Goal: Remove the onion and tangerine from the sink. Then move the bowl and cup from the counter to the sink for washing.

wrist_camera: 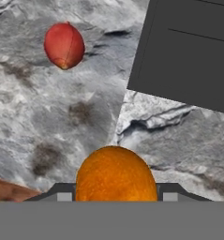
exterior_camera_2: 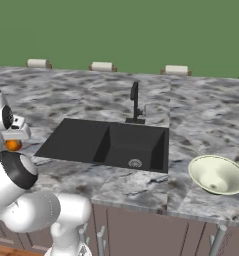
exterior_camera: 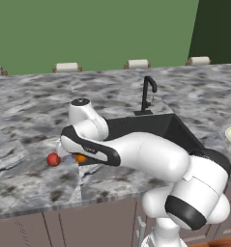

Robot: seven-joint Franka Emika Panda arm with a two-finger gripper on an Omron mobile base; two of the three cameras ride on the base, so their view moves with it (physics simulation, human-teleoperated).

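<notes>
Glossy white arm (exterior_camera: 151, 154); black joints

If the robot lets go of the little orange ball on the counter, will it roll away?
Probably a bit. The tangerine looks round and smooth, so it could roll once freed. The counter looks flat there, so it would likely stop soon, as the onion sits still nearby. The sink edge is close, so a nudge that way might drop it back in.

Marble counter (exterior_camera: 30, 106) with onion (exterior_camera: 53, 159) and bowl (exterior_camera_2: 217, 174)
</notes>
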